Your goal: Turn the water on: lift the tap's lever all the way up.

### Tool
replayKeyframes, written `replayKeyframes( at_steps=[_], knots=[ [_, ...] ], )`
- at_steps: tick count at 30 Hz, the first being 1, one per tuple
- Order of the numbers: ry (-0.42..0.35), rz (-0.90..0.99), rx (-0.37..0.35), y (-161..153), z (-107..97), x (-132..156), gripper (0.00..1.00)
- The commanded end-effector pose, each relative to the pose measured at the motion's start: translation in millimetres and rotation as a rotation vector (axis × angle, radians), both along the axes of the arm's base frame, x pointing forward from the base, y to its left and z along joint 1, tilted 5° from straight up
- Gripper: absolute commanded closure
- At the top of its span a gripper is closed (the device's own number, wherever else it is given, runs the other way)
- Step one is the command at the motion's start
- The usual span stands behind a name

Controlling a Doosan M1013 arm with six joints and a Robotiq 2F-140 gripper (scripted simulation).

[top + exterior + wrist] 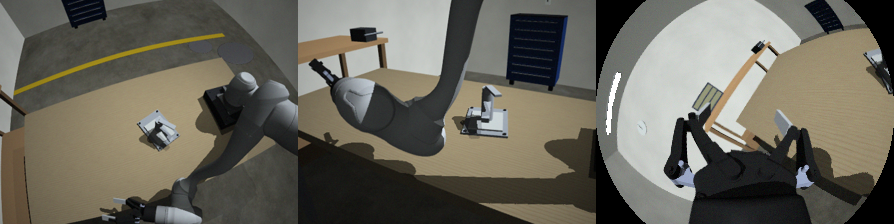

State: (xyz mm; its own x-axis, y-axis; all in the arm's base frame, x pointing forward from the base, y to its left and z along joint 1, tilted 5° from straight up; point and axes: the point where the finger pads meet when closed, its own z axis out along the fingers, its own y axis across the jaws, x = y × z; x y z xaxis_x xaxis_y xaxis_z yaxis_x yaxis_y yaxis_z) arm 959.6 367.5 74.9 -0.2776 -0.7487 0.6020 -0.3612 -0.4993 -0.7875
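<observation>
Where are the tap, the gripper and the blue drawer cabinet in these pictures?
tap (487, 105): exterior view, on its upright grey body above the base plate.
gripper (115, 209): top view, midway between the open fingertips.
blue drawer cabinet (534, 48): exterior view, on its drawer front.

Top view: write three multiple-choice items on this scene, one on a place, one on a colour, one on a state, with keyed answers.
1. Where does the grey tap on its square metal plate stand?
A. mid-table
B. on the floor
C. on the side bench

2. What colour is the curved floor line?
A. red
B. yellow
C. white

3. How is the black end effector?
A. shut on the lever
B. shut on nothing
C. open, holding nothing

Answers: 1 A, the plate lies near the middle of the wooden table. 2 B, it shows yellow. 3 C, its fingers spread apart at the table's near edge, far from the tap.
</observation>
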Motion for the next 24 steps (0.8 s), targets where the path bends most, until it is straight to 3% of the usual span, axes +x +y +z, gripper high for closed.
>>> replayKeyframes(
  at_steps=[1, 14, 16, 17, 24],
  knots=[
    [0.000, -0.004, 0.004, -2, 1, 0, 0.00],
    [0.001, -0.313, 0.284, -139, 24, -42, 0.00],
    [0.001, -0.313, 0.284, -139, 24, -42, 0.00],
    [-0.004, -0.387, 0.350, -167, 28, -56, 0.00],
    [-0.022, -0.559, 0.502, -226, 34, -94, 0.00]
  ],
)
